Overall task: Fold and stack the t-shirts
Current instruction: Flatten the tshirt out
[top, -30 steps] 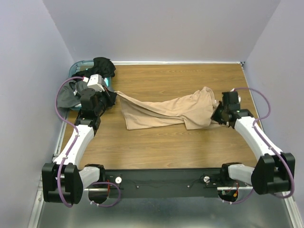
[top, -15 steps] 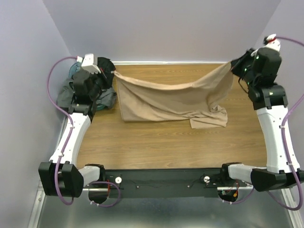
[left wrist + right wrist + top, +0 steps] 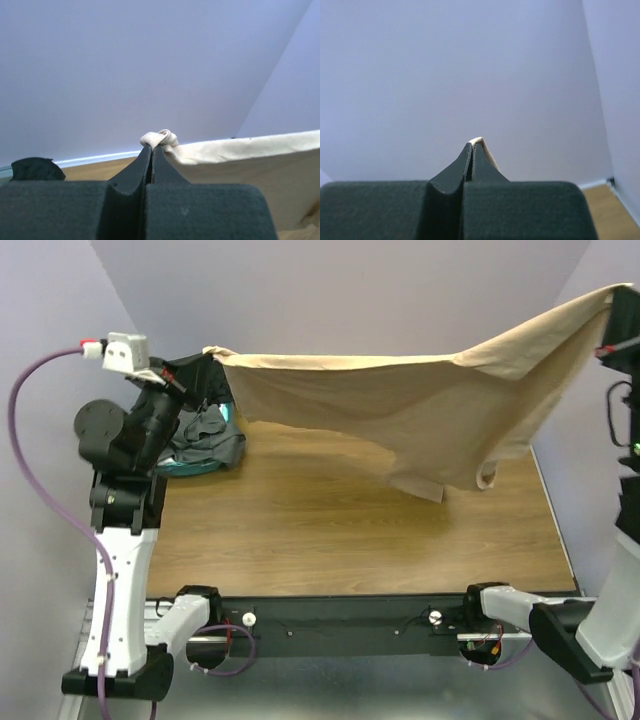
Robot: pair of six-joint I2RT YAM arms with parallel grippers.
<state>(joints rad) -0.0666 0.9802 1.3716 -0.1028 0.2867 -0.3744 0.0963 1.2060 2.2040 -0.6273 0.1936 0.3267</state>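
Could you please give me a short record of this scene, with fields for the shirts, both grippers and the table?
tan shirt: up in the air, stretched between both grippers, its lower part hanging toward the table; contact unclear
left gripper: shut on one corner of the tan shirt
right gripper: shut on the opposite end
dark shirts: heaped on the basket, far left corner
folded stack: none visible
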